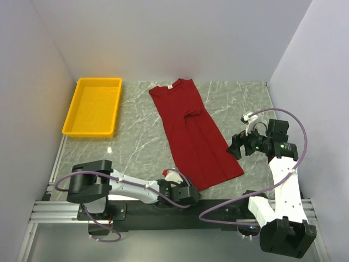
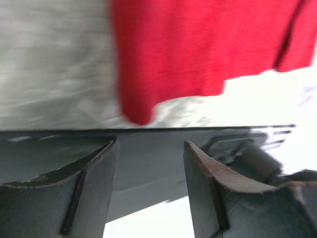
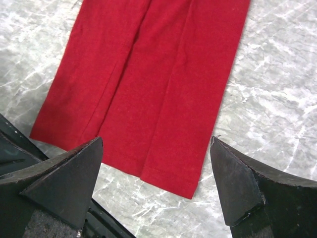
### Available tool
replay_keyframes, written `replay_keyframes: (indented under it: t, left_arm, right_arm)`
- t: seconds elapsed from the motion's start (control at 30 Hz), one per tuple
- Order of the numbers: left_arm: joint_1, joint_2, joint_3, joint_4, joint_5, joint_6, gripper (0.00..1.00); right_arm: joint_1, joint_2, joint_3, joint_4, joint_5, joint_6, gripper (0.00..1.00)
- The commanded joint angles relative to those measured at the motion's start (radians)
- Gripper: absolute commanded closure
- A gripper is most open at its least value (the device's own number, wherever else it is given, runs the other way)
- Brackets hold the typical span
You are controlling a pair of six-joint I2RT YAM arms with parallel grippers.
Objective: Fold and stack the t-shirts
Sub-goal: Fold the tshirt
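The t-shirt [image 1: 193,136] lies flat on the grey marbled table [image 1: 136,136], folded lengthwise into a long, narrow strip. It runs on a diagonal. The collar, with its small white neck label [image 1: 170,87], is at the far end near the middle of the table, and the hem is at the near end, more to the right. One sleeve is folded in over the body about halfway along, leaving a crease down the strip.

The left end effector [image 2: 151,144] sits low at the near edge of the table, just beside the hem's near-left corner. Its two fingers stand partly apart with nothing between them. The red cloth lies beyond their tips, not inside the gap. The left wrist view is blurred, so the corner only seems to stop just short of the dark rail along the table's near edge.

The right end effector [image 3: 156,141] hangs over the table to the right of the t-shirt, near its lower half, pointing left toward it. Its fingers are spread wide and hold nothing. The wrist view looks down past them at the hem and the bare marble.

A yellow bin [image 1: 89,133] sits at the far left of the table, well apart from the t-shirt.
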Motion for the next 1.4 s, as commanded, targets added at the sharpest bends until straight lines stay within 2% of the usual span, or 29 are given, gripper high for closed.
replay_keyframes:
  t: [0.0, 0.13, 0.23, 0.57, 0.8, 0.83, 0.87, 0.97, 1.0, 1.07, 1.37]
  left_arm:
    - [-0.02, -0.057, -0.052, -0.242, -0.053, -0.218, 0.39]
    - [-0.017, -0.117, -0.114, -0.256, -0.062, -0.248, 0.4]
    - [0.001, -0.12, -0.147, -0.189, -0.05, -0.214, 0.4]
    - [0.091, -0.088, -0.163, -0.095, -0.045, -0.182, 0.41]
    - [0.167, -0.089, -0.157, -0.103, -0.024, -0.137, 0.45]
    - [0.176, -0.05, -0.123, -0.101, -0.002, -0.092, 0.51]
    - [0.176, -0.049, -0.123, -0.101, 0.001, -0.091, 0.51]
    - [0.171, -0.011, -0.098, -0.086, 0.022, -0.058, 0.65]
    - [0.168, 0.004, -0.091, -0.078, 0.031, -0.053, 0.8]
    - [0.154, 0.011, -0.086, -0.078, 0.036, -0.057, 0.99]
    - [0.039, -0.04, -0.088, -0.121, 0.005, -0.14, 0.99]
  right_arm:
    - [-0.009, 0.004, 0.009, -0.005, -0.039, -0.006, 0.05]
    - [-0.011, 0.004, 0.007, 0.003, -0.04, 0.003, 0.05]
    - [-0.011, 0.006, 0.006, 0.005, -0.039, 0.006, 0.05]
    - [-0.014, 0.0, 0.001, -0.012, -0.006, -0.023, 0.05]
    - [-0.02, -0.005, 0.0, -0.017, 0.0, -0.026, 0.05]
    - [-0.019, -0.004, 0.006, -0.017, 0.001, -0.023, 0.06]
    - [-0.019, -0.005, 0.006, -0.018, 0.001, -0.023, 0.06]
    - [-0.02, -0.004, 0.012, -0.018, 0.004, -0.023, 0.05]
    - [-0.022, -0.002, 0.013, -0.017, 0.004, -0.023, 0.05]
    - [-0.022, 0.0, 0.018, -0.018, 0.012, -0.026, 0.05]
    - [-0.023, -0.016, 0.015, -0.049, 0.053, -0.112, 0.05]
